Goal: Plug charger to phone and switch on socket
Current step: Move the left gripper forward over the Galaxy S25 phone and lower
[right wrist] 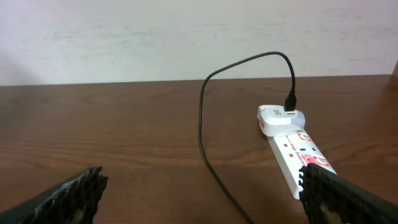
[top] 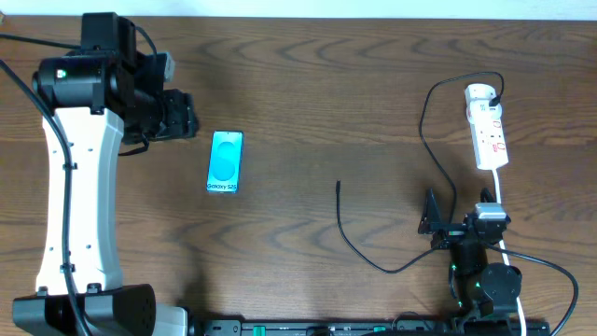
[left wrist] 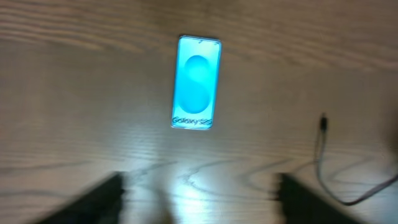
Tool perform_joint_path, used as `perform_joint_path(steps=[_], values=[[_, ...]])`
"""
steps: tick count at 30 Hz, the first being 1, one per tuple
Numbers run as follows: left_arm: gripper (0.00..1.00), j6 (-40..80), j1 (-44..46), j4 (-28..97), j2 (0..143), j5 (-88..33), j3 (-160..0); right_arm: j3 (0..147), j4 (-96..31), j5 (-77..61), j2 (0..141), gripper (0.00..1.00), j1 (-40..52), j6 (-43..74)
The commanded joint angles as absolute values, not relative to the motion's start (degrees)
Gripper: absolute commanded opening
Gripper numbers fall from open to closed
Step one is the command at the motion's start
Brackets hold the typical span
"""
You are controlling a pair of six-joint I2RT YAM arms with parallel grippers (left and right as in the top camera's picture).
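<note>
Even, soft light overhead. The left wrist view is blurred, with glare on the table (left wrist: 186,182) below the glowing phone (left wrist: 196,83).

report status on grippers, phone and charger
Left gripper open, empty, hovering short of phone. Right gripper open, empty, facing socket. Charger tip lying loose, apart from phone, not plugged in. Nothing between them.

Looked like a robotics lab rig: white arm (top: 79,187) and black arm (top: 485,280) stationed at a wood-grain tabletop (top: 326,75), plain pale wall (right wrist: 155,37) behind, black rail (top: 326,329) along the near edge, phone (top: 225,161) and power strip (top: 489,135) laid out.
</note>
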State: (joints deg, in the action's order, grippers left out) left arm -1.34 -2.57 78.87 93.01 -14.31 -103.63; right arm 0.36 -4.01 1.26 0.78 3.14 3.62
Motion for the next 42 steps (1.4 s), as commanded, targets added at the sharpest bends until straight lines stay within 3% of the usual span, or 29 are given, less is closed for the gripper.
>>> perform_joint_path(steps=[1, 26, 42], values=[[0.98, -1.1, -2.8, 77.1, 93.5, -18.9, -105.1, 0.3, -4.3, 1.2, 0.4, 0.99, 2.7, 3.1], [0.98, -1.0, 0.6, 72.4, 115.4, -10.4, -102.2, 0.3, -4.3, 1.1, 0.6, 0.99, 2.7, 3.1], [0.98, 0.3, 5.0, 60.8, 116.1, -4.9, -89.4, 0.3, -4.3, 1.1, 0.6, 0.99, 2.7, 3.1]])
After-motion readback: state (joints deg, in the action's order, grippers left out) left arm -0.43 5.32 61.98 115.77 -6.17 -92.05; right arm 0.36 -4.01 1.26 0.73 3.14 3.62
